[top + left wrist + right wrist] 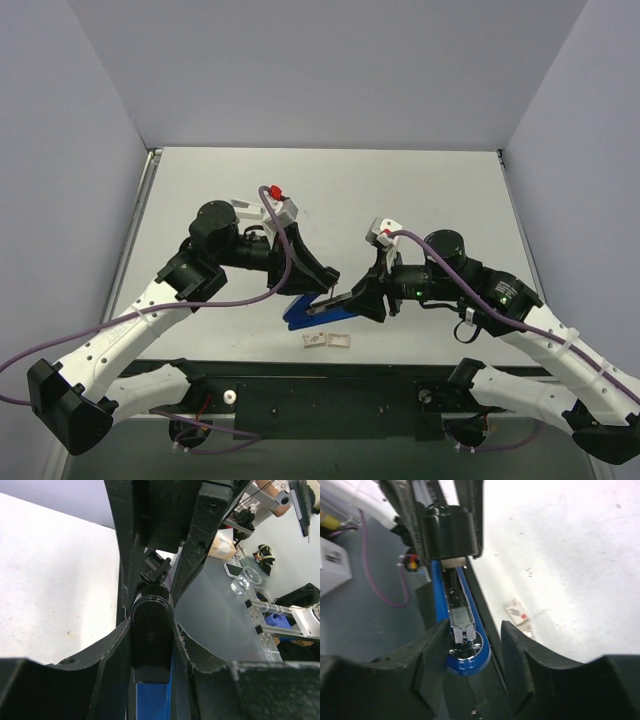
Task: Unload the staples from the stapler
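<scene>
Blue along its body and black at one end, the stapler [467, 661] is sitting between your two tools, high over the table [400, 190]. Your left gripper [151, 647] is clamping the black end [151, 625], both fingers pressing flat against its sides with no gap showing. Your right gripper [470, 652] is straddling the opposite, rounded blue tip. Its jaws are standing narrow around that tip: one finger is looking to be against the blue edge, and a dark strip is separating the other from it, so I cannot tell whether it is actually gripping. Directly ahead of the right fingers, the metal channel [461, 614] is lying exposed. A grey block is sitting inside it, perhaps the staple strip, perhaps the pusher; that is too unclear to call. Two small white pieces [328, 341] are lying on the table just beside the right tool. As I judge it, you are working on reaching into the opened magazine. The next move is calling for a firm left hold while the right fingertips are drawing or tipping out whatever is sitting in the channel, gently, since a loose strip could be scattering.
</scene>
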Controlling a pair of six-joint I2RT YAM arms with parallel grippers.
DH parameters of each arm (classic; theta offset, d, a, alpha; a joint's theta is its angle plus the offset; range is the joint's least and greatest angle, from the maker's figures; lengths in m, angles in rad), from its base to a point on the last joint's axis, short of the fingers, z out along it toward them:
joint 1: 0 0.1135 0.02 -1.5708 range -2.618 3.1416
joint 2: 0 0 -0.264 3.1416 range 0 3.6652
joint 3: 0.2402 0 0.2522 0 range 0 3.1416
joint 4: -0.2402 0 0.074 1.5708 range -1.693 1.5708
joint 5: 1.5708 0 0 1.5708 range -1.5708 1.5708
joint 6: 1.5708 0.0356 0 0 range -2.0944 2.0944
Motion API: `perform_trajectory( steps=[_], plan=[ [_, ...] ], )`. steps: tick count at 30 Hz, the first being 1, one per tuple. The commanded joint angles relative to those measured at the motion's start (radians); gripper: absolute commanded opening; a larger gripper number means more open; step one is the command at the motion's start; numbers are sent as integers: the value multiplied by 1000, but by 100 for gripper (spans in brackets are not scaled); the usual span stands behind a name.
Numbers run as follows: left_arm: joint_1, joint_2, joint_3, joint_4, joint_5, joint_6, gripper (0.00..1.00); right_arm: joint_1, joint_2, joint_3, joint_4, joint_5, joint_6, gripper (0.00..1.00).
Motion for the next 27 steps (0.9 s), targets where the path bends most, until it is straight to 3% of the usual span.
perform_trajectory(
  steps=[1,9,11,12,14,15,17,27],
  plan=[
    [4,-17,87,-11,-42,47,0,-7,-28,62,-59,122,-47,44],
    [5,-6,130,-112,-191,91,0,-17,-77,154,-102,296,-52,55],
    [5,0,141,-129,-229,101,0,-18,-50,187,-106,393,-29,53],
    [7,1,144,-131,-238,101,0,-19,-42,198,-106,407,-24,50],
    [7,6,146,-129,-281,101,0,-21,-7,233,-105,447,-1,32],
    [7,7,149,-128,-307,99,0,-21,19,256,-102,462,17,17],
    [5,10,152,-126,-350,98,0,-22,62,290,-97,488,53,0],
    [5,61,163,-50,-510,89,0,-33,170,240,73,626,332,0]
  ],
)
